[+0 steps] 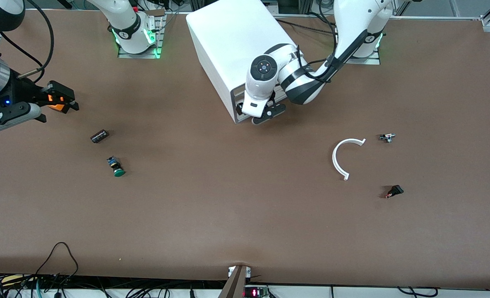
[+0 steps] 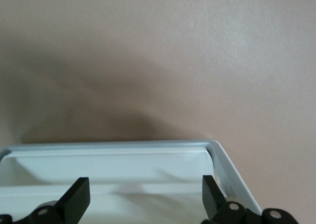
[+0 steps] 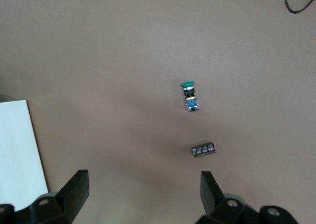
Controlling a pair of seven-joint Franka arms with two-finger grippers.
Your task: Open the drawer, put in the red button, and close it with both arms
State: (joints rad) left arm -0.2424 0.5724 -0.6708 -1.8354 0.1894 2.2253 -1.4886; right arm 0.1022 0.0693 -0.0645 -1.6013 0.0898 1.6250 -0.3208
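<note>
Now left gripper (image 1: 265,114) spread empty at drawer (image 2: 148,157) rim, right gripper (image 1: 61,99) spread, empty, over bare table (image 1: 228,207).

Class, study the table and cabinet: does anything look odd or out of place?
Yes. The cabinet sits skewed on the table, and the green-capped button lies tipped on its side toward the right arm's end.

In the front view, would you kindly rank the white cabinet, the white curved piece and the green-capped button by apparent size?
1. white cabinet
2. white curved piece
3. green-capped button
All rest on the table, so the ranking seems safe.
</note>
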